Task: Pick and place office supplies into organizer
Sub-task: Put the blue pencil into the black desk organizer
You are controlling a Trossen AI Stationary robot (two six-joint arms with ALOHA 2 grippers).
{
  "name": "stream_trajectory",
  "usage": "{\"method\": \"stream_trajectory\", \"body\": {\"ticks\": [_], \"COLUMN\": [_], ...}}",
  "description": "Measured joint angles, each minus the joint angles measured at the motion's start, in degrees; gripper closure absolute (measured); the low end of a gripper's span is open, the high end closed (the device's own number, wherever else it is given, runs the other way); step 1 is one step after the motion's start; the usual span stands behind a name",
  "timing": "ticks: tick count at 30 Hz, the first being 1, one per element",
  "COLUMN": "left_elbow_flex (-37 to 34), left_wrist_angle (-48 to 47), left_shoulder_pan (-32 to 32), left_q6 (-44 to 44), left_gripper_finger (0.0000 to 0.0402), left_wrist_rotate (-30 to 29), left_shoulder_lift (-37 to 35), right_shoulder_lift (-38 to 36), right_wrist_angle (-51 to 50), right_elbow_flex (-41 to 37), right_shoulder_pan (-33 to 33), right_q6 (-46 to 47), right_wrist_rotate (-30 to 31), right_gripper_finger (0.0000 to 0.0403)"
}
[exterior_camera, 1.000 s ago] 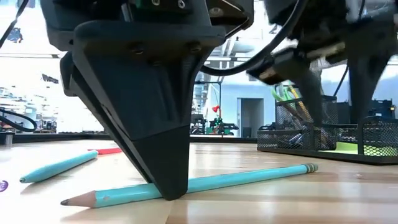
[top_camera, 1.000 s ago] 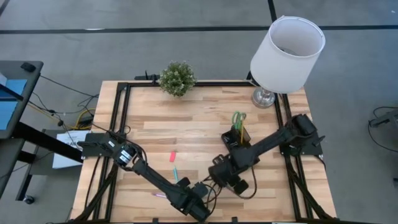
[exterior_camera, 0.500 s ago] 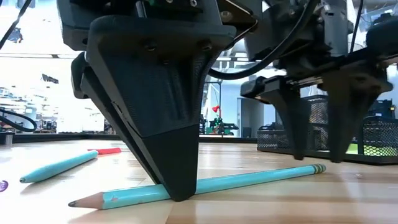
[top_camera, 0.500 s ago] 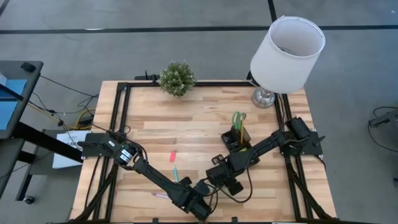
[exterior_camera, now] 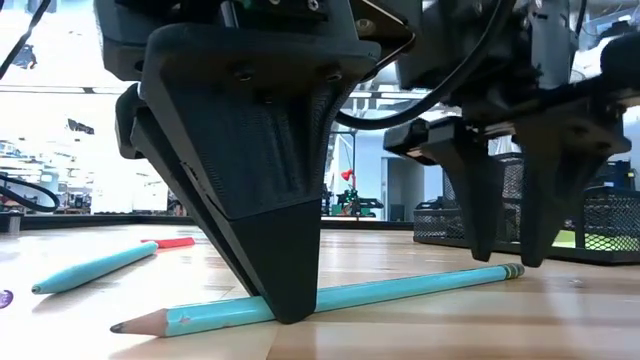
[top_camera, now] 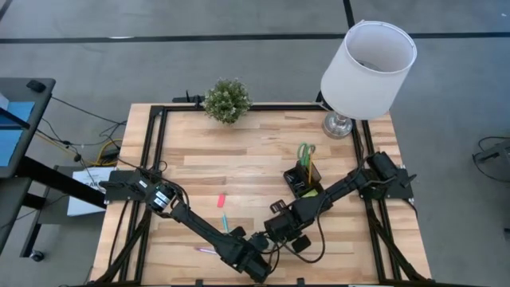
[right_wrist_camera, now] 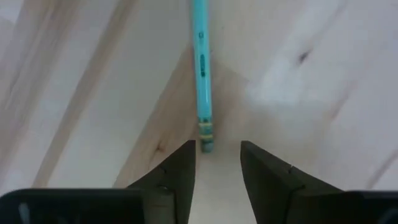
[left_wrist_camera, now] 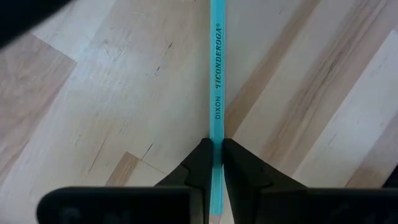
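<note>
While the pencil point(exterior_camera: 330, 296) lies flat on the table point(top_camera: 255, 171) at the lower centre of the high view, the left gripper point(left_wrist_camera: 215, 163) pinches its teal shaft, fingers pressed against both sides. At the pencil's eraser end, the right gripper point(right_wrist_camera: 217, 157) stands with fingers point(exterior_camera: 470, 190) spread, one on each side of the tip, tips just off the wood. Farther left in the low view lie a teal pen point(exterior_camera: 95, 266) and a pink eraser point(exterior_camera: 172, 242). Right of centre in the high view, the organizer point(top_camera: 304, 182) holds scissors point(top_camera: 306, 152). A plant point(top_camera: 227, 100) and lamp point(top_camera: 366, 64) stand along the top edge.
</note>
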Motion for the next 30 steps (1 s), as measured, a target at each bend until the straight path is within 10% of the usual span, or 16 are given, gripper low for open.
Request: {"method": "stream_trajectory", "body": {"ticks": [15, 30], "left_elbow_flex": [0.0, 1.2], "left_wrist_angle": [0.0, -0.9], "left_shoulder_pan": [0.0, 0.8], "left_q6": [0.5, 1.8], "left_gripper_finger": [0.0377, 0.0363], "left_wrist_rotate": [0.8, 1.4], "left_shoulder_lift": [0.0, 0.0], "right_shoulder_lift": [-0.2, -0.1], "right_wrist_angle": [3.0, 3.6], "right_elbow_flex": [-2.5, -2.5], "right_shoulder_pan": [0.9, 0.5], "right_q6": [1.5, 0.4], "right_wrist_rotate": [0.1, -0.5], "right_gripper_finger": [0.0295, 0.0392]}}
